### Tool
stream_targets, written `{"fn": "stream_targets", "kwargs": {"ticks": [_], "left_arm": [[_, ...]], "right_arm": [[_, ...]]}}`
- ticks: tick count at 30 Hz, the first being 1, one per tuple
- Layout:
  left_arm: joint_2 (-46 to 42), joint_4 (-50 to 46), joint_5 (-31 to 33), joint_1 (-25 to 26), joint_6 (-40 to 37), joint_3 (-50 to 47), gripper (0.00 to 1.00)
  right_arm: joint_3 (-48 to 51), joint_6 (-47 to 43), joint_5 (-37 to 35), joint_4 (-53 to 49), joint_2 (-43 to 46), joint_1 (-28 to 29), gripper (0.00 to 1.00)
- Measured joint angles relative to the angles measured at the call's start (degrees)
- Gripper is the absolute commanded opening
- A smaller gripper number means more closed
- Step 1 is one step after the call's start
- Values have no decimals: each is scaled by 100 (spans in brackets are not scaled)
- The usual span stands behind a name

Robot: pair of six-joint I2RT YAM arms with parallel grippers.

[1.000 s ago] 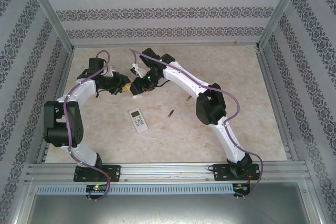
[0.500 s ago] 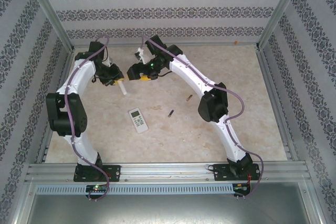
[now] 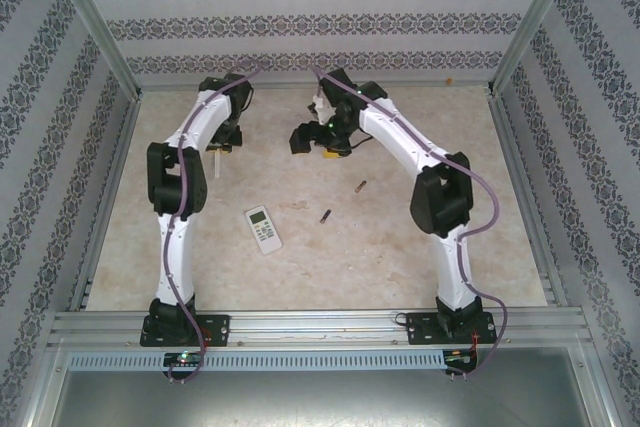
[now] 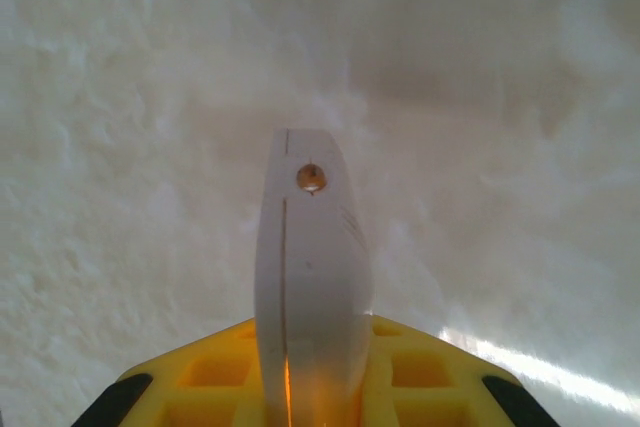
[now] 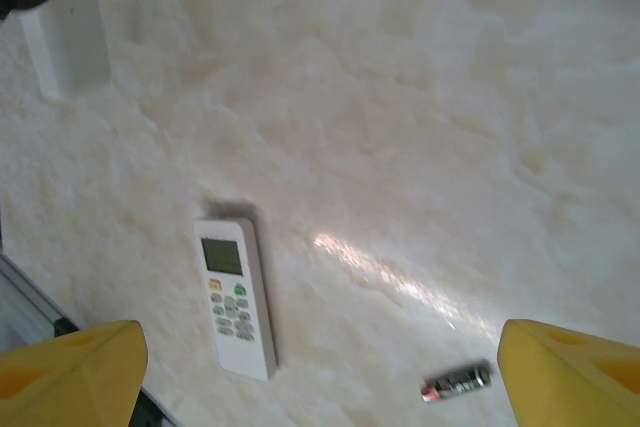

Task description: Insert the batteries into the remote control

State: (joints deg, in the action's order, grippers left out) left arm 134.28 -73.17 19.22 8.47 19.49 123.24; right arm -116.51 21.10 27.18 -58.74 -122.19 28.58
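Far beyond the remote control, a white piece is running off the top edge; my right fingertips are getting cropped either side of it.

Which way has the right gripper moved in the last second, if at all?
Yes. In the top view the right gripper has moved rightward and toward the far wall, away from the remote on the table, which has stayed put.
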Motion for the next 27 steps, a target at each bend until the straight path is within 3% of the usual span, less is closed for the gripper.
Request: {"fn": "stream_targets", "kwargs": {"ticks": [8,10,15,20,23,27], "left_arm": [[1093,-166,514,129,-70,979,25],[1283,-160,496,133,-107,1193,27],[1495,-129,365,162,-146,1399,45],[1513,-140,63,168,-234,1617,51],[1456,-131,-319,208,-232,1853,59],[745,24,-1023,236,-116,1408,79]], "right_arm": [[1231,33,-221,37,1058,-109,91],[1530,81,-256,81,1285,-109,91],[2190,221,-299,210,1840,-107,92],[2730,431,-507,382,2411,-31,92],[3084,542,-859,590,2723,282,94],[3565,649,-1456,1150,2990,1191,95]]}}
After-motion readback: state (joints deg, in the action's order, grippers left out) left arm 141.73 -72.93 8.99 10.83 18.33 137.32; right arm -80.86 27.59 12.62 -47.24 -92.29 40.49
